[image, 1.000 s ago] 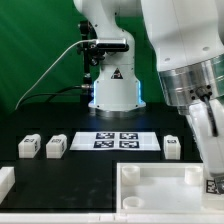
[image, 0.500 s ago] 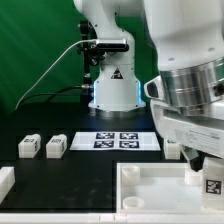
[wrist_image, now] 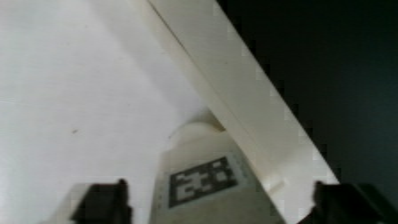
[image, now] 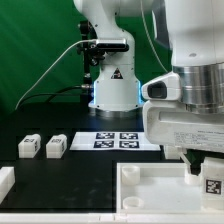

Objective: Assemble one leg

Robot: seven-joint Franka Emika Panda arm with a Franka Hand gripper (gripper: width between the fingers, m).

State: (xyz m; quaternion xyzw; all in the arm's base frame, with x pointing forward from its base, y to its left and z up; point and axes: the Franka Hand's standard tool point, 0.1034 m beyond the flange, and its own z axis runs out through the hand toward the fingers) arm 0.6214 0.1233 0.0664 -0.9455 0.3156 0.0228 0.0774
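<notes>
A leg (image: 213, 183), a small white block with a square marker tag, stands at the exterior view's right end of the large white tray-like part (image: 150, 180). My gripper (image: 207, 174) has come down over it. In the wrist view the leg (wrist_image: 208, 178) lies between my two dark fingers (wrist_image: 107, 203), with a gap on each side, so the gripper (wrist_image: 217, 205) is open and not touching it. The tray's raised rim (wrist_image: 217, 75) runs beside the leg. Two more legs (image: 28, 146) (image: 56, 145) stand on the black table at the exterior view's left.
The marker board (image: 118, 140) lies flat behind the tray, in front of the arm's base (image: 112, 90). Another white part (image: 5, 181) shows at the lower left edge. The arm's wrist hides the table behind the tray's right end.
The arm has turned its wrist over the leg in the tray. It now hides a fourth leg that stood right of the marker board. The legs have not moved.
</notes>
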